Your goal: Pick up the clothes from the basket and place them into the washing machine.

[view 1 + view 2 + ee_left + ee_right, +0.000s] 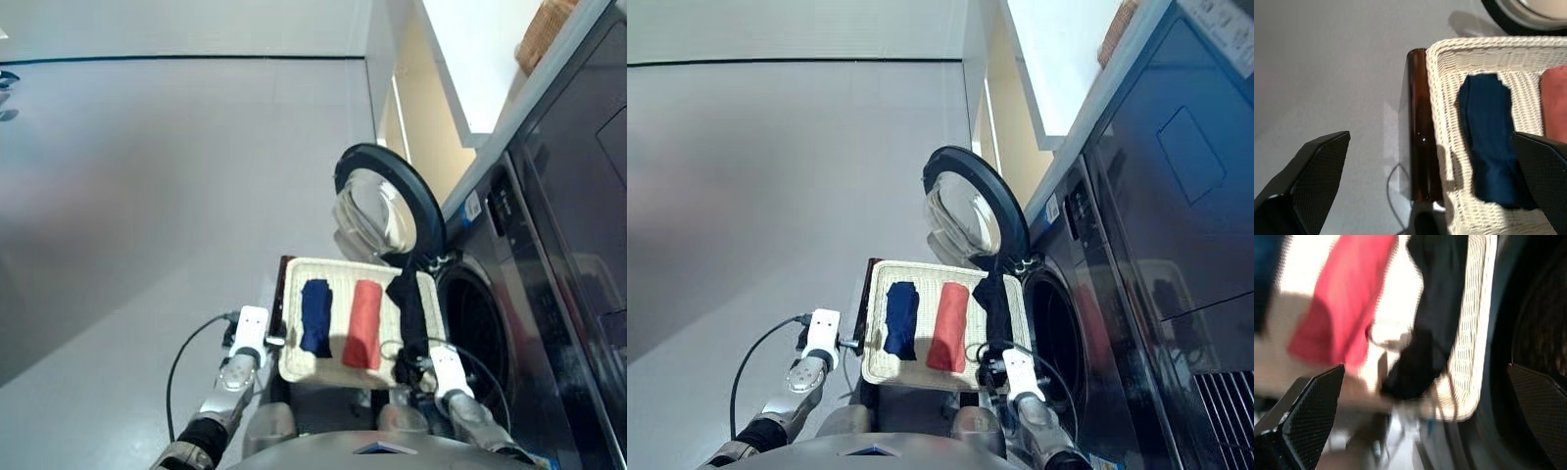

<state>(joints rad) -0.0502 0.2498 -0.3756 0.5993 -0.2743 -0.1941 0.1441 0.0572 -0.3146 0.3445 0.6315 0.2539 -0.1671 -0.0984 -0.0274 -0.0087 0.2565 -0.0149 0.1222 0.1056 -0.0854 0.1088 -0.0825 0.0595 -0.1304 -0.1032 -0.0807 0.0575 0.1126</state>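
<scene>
The right gripper (1420, 421) hung open and empty over the near right corner of the basket (294, 364), its fingers spread wide, with the black cloth (409, 315) directly ahead of it. That cloth lay lengthwise away from the robot along the basket's right rim, its far end toward the washing machine (490, 323), whose round door (387, 201) stood open. The left gripper (1430, 196) was also open and empty, just beside the basket's left rim, nearest the navy cloth (1491, 147). Three cloths lay side by side in the one basket: navy, coral-red cloth (363, 324) and black. The right arm was judged nearer the black one.
</scene>
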